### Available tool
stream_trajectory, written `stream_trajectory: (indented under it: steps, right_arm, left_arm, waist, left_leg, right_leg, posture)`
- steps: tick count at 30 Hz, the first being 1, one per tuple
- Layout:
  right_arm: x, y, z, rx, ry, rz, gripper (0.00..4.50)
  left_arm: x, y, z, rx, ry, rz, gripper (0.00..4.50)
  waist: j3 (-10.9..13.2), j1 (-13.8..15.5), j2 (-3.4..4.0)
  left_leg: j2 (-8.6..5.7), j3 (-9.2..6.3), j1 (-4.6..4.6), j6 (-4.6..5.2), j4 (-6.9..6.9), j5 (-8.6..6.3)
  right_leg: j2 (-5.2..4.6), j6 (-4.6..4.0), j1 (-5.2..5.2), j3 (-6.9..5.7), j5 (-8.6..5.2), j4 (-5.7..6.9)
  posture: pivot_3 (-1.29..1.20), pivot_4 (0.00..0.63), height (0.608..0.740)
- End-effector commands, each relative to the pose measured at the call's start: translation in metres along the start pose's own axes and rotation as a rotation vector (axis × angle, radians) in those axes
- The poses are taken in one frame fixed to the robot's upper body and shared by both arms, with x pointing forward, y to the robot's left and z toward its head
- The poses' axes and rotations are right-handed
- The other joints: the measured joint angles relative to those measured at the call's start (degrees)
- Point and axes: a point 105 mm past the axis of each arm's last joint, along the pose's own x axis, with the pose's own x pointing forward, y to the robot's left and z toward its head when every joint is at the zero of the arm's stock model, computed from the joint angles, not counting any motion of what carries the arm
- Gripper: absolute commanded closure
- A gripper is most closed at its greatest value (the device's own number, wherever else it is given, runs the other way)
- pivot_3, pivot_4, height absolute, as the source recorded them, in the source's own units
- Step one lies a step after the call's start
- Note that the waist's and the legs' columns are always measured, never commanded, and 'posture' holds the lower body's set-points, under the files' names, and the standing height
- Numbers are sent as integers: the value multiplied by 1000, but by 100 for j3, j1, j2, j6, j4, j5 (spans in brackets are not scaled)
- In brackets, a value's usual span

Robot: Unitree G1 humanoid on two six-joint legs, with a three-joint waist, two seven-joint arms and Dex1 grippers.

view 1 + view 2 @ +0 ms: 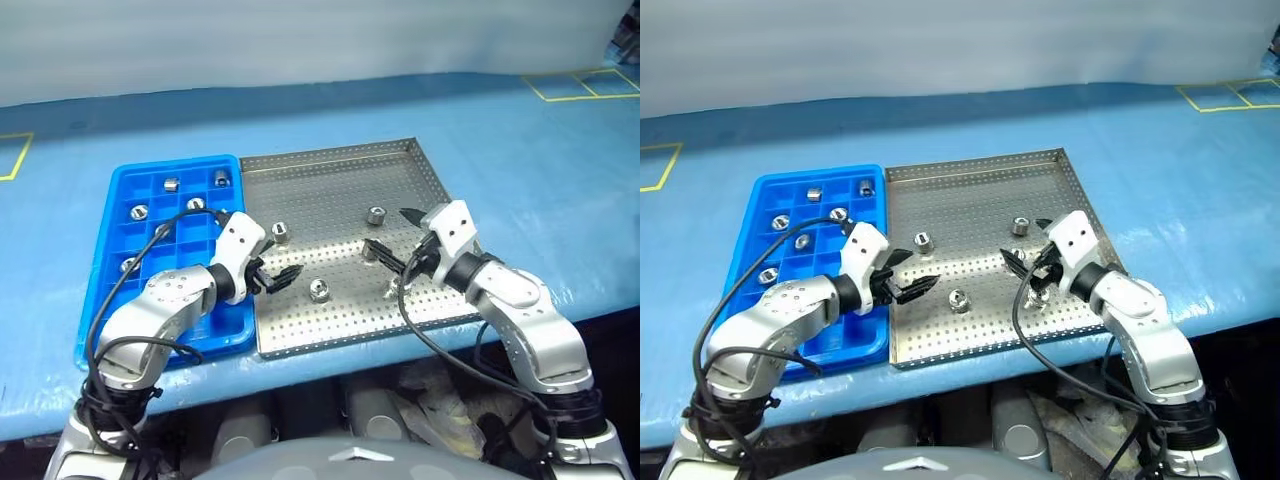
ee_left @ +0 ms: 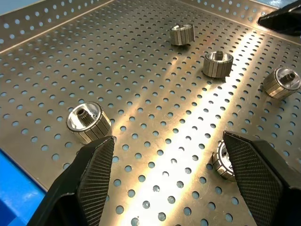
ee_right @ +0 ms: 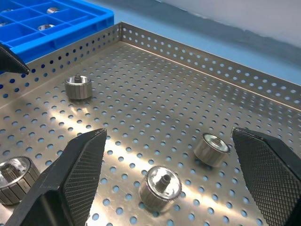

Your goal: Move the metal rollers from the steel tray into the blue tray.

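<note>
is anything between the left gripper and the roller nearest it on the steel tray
Nothing visible. The left gripper is open over the steel tray, and only bare perforated floor lies between it and the nearest roller.

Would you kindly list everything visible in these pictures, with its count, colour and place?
steel tray: one, silver, perforated, on the table's middle.
blue tray: one, bright blue, gridded, against the steel tray's left side.
metal rollers in the steel tray: five, silver, scattered.
metal rollers in the blue tray: six visible, silver, in separate cells.
table: one, blue.
yellow tape lines: far right corner and left edge.
left gripper: black, open, over the steel tray's left edge.
right gripper: black, open, over the tray's right half.
</note>
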Motion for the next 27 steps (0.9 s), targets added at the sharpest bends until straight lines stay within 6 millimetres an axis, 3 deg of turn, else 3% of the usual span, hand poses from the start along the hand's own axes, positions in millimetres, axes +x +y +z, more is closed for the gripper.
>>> stream_trajectory:
  steps: [1,7,14,26,27]
  right_arm:
    - [-8,14,4,-14,4,72,0]
    - [-12,27,-5,9,49,128,0]
    - [-13,50,3,33,8,252,0]
    - [-10,49,8,12,-8,253,0]
    - [-10,49,9,12,-9,251,0]
  left_arm:
    - [5,-9,3,56,2,-60,485]
    - [17,-18,-4,91,41,-127,485]
    - [25,-21,-23,112,118,-134,485]
    - [36,-24,-42,112,178,-129,485]
    - [37,-24,-43,116,181,-126,652]
  waist:
    - [0,-77,0]
    - [0,-269,0]
    - [0,-504,-1]
    - [-2,-582,1]
    - [-2,-581,1]
  left_leg:
    - [0,0,0,0,0,0]
    - [-3,3,2,4,1,1]
    - [-2,3,3,5,1,0]
    - [-5,4,5,6,1,-1]
    - [-7,4,6,7,1,0]
  right_leg:
    - [0,0,1,0,0,0]
    - [3,21,3,12,7,-1]
    - [19,37,2,42,2,0]
    - [17,45,4,55,4,0]
    - [16,45,5,56,4,0]
  posture:
    - [-321,150,740]
    - [-348,150,740]
    - [-355,150,740]
    - [-352,150,740]
    - [-353,150,740]
